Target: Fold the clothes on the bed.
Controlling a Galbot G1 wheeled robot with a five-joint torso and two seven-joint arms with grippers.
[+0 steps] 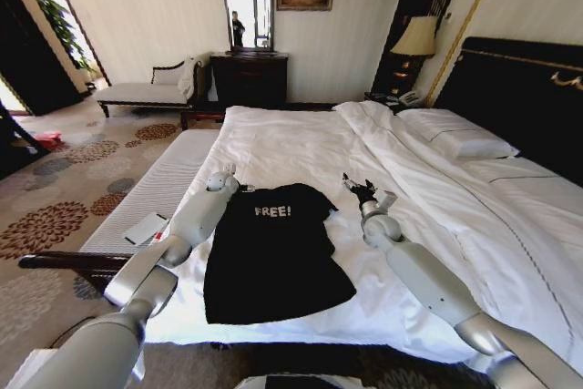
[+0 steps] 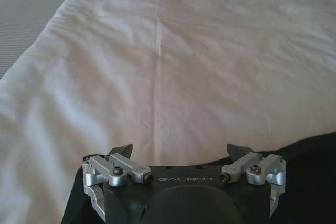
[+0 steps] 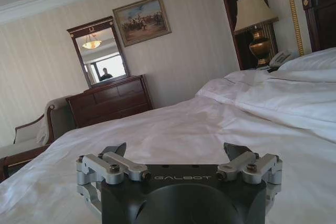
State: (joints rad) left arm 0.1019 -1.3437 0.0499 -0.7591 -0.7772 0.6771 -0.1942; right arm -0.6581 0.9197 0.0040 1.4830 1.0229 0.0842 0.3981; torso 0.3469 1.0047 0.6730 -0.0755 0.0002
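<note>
The black short-sleeved cotton T-shirt with white "FREE!" lettering (image 1: 273, 257) lies flat and face up on the large double bed with white sheets and a dark wooden headboard (image 1: 301, 148), near its side edge, with the collar pointing across the bed and the hem closest to the robot. The sleeves barely stick out to the sides and the body lies in a single layer, with the lower right corner flared slightly outward. No fold shows in the fabric, so by the look of it the folding has not yet begun and every fold is left to do.

The left gripper (image 1: 228, 175) hovers just beside the shirt's left shoulder, above the white sheet. In the left wrist view its jaws stand wide apart and hold nothing (image 2: 181, 153), with black fabric showing at the bottom corners beneath the gripper body. The right gripper (image 1: 362, 187) sits near the right sleeve, a little apart from it, over bare sheet. In the right wrist view its jaws are likewise spread wide and empty (image 3: 176, 150), pointing across the bed toward a dark wooden dresser with a mirror (image 3: 110, 100).

Judging from this pose, the two arms flank the upper part of the shirt, as if placed to take the shoulders or sleeves for a first fold, but neither touches the cloth.
</note>
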